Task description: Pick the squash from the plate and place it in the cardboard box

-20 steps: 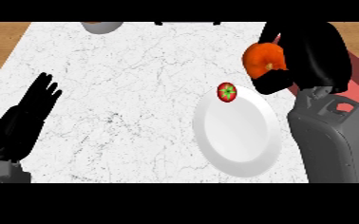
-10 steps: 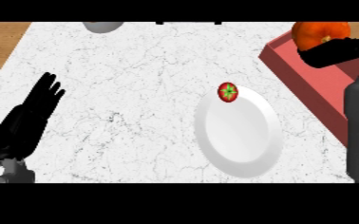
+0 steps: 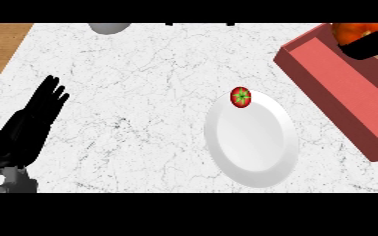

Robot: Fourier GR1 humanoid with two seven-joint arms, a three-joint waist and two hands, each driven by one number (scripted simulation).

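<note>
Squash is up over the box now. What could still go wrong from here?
The orange squash sits at the view's top right edge, over the red box, with the right hand mostly out of view, so the release spot is hard to judge. It may land on the box wall. On withdrawal, the arm could clip the tomato on the plate rim.

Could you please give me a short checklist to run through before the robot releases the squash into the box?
1. Squash is off the plate: ok.
2. Squash is over the red box: ok, it shows at the box's far right corner, partly cut off by the view's edge.
3. Right hand is shut on the squash: cannot tell, only a dark part of it shows below the squash.
4. Left hand is out of the way: ok, open and resting at the left edge.
5. Small red item on the plate's upper rim is apart from the box: ok.
</note>
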